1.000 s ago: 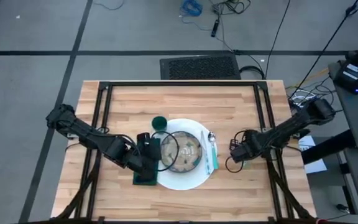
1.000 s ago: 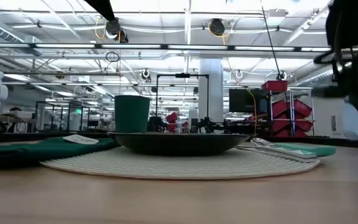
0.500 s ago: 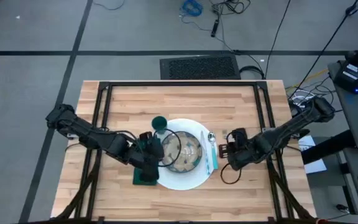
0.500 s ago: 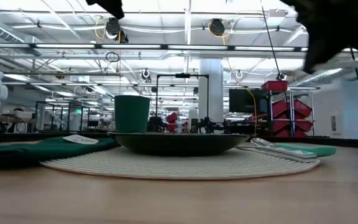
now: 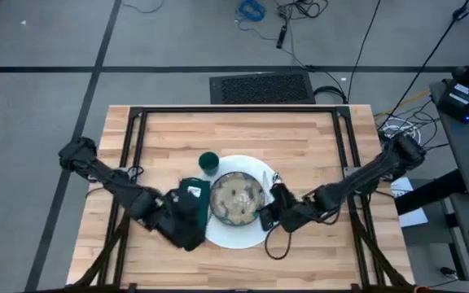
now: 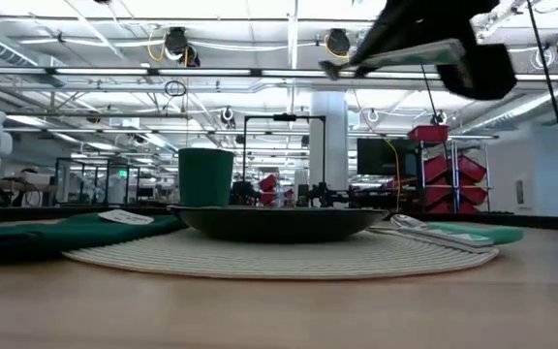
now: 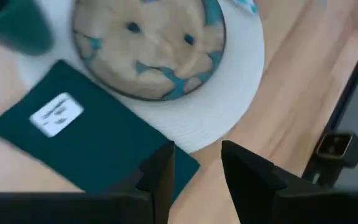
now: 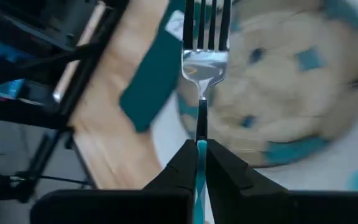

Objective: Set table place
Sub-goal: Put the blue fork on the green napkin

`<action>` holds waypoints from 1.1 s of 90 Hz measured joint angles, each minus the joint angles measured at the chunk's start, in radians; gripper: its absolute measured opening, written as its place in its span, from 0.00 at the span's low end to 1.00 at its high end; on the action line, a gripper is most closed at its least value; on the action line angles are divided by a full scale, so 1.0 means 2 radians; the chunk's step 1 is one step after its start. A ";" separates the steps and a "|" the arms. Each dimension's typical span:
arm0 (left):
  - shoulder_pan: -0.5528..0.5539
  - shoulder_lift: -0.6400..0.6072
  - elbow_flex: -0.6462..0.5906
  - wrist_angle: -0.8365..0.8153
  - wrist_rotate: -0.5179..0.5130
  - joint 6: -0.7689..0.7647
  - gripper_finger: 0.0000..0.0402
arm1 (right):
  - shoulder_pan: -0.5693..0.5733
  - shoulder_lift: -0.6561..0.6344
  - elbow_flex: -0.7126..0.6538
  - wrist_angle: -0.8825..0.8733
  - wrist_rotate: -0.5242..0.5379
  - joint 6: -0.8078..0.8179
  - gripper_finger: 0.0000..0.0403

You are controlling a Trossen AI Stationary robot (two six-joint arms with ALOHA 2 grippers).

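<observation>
Fork (image 8: 202,56) is seen clamped between the closed fingers (image 8: 180,165) of the right gripper (image 8: 199,163), tines pointing away from the wrist, lifted over the near edge of the patterned bowl (image 5: 236,198). In the high view the right gripper (image 5: 269,214) is placed at the bowl's right side, above the round white placemat (image 5: 233,234); in the low view the fork (image 6: 386,60) is shown well above the table, held level.

Left gripper (image 7: 194,174) is held above the table (image 5: 316,150) at the front-left of the placemat (image 7: 241,93), just beside the corner of the green napkin (image 7: 89,149). Its fingers (image 7: 160,171) are parted, with nothing between them. In the high view the left gripper (image 5: 187,232) is seen partly covering the napkin (image 5: 192,193).

Table is a large light wood top on a black frame, carrying the whole setting near its middle. Bowl is centred on the placemat. Green cup (image 5: 208,162) is stood upright just beyond the placemat's far-left rim. Napkin is laid flat at the bowl's left, a white label (image 7: 56,114) on top. Remaining cutlery (image 6: 444,235) is left lying on the placemat's right side in the low view.
</observation>
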 joint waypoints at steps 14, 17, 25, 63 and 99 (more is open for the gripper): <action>-0.044 -0.003 0.000 -0.065 -0.008 -0.042 0.29 | -0.014 0.055 0.019 0.066 -0.030 -0.010 0.01; -0.052 -0.003 0.000 -0.076 -0.008 -0.049 0.29 | -0.019 0.069 0.033 0.059 -0.035 -0.011 0.01; -0.069 -0.003 -0.006 -0.081 -0.011 -0.054 0.29 | -0.030 0.106 0.078 0.052 -0.036 -0.016 0.01; -0.079 0.001 -0.049 -0.051 -0.195 -0.145 0.29 | -0.063 0.179 0.253 -0.066 0.112 0.006 0.01; -0.017 0.004 -0.049 0.076 -0.209 -0.018 0.43 | -0.075 0.179 0.308 -0.085 0.157 -0.104 0.01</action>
